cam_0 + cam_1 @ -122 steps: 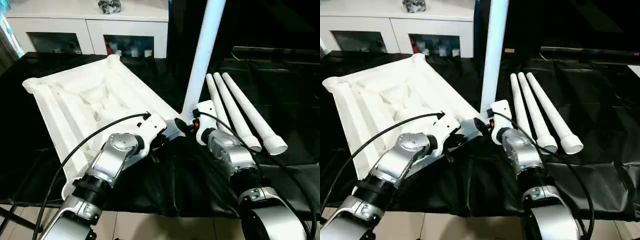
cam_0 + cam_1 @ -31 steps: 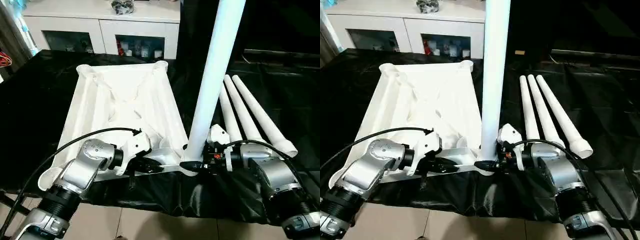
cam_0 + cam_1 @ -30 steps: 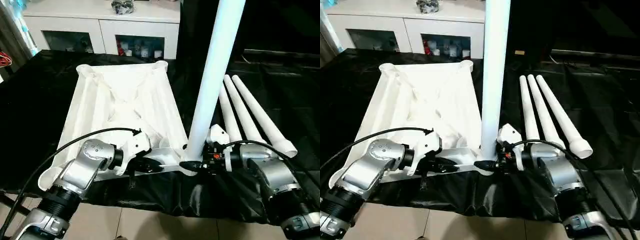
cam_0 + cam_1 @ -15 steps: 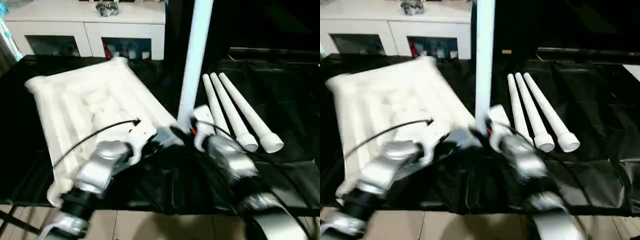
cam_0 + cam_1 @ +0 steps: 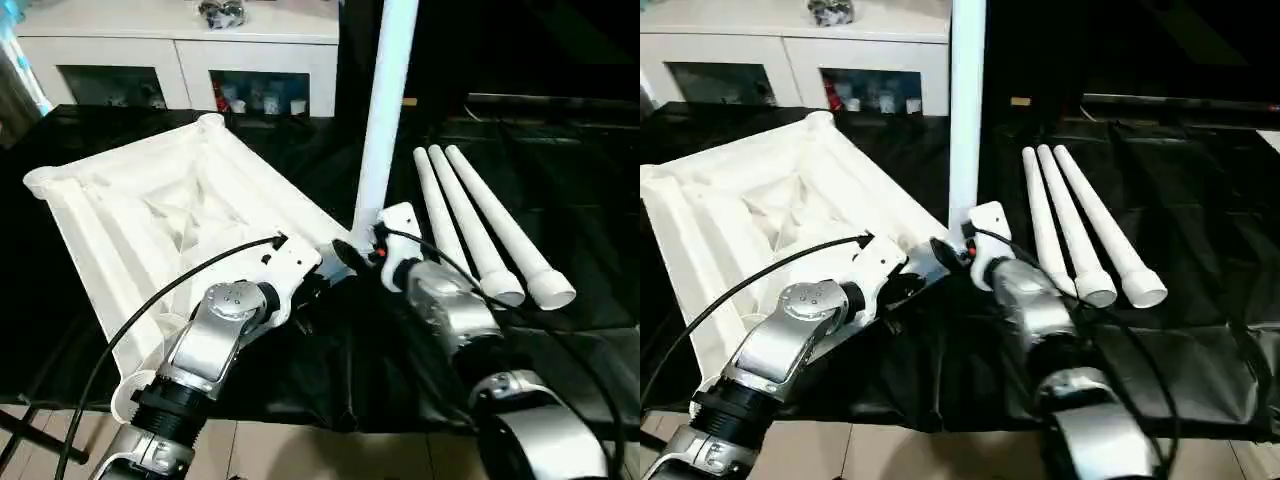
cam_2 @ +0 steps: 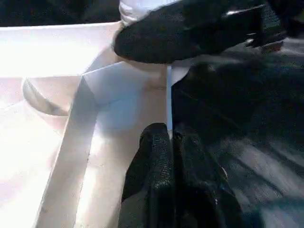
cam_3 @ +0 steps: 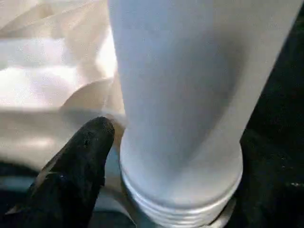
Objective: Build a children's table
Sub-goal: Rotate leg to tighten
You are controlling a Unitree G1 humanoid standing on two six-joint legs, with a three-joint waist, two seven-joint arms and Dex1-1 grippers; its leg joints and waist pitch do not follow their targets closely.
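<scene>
On the black-draped table [image 5: 560, 190], the left gripper [image 6: 168, 137] pinches the white ribbed plastic tabletop's [image 5: 150, 210] rim, steadying it while the right gripper's [image 5: 352, 250] parted fingers [image 7: 78, 156] straddle the upright white tapered leg [image 5: 385, 100] at its three-o'clock corner socket

Tabletop [image 5: 150, 210] at left, upright leg [image 5: 383, 110] in its right corner, three loose legs [image 5: 480, 225] to the right.

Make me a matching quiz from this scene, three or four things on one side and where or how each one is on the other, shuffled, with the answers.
Things:
1. upright leg
2. three loose legs
3. tabletop
4. cabinet

Places or states:
A. lying side by side on the black cloth
B. standing behind the work surface, glass doors
C. standing in a corner socket
D. lying upside down, ribs showing

Pairs: 1-C, 2-A, 3-D, 4-B
</scene>
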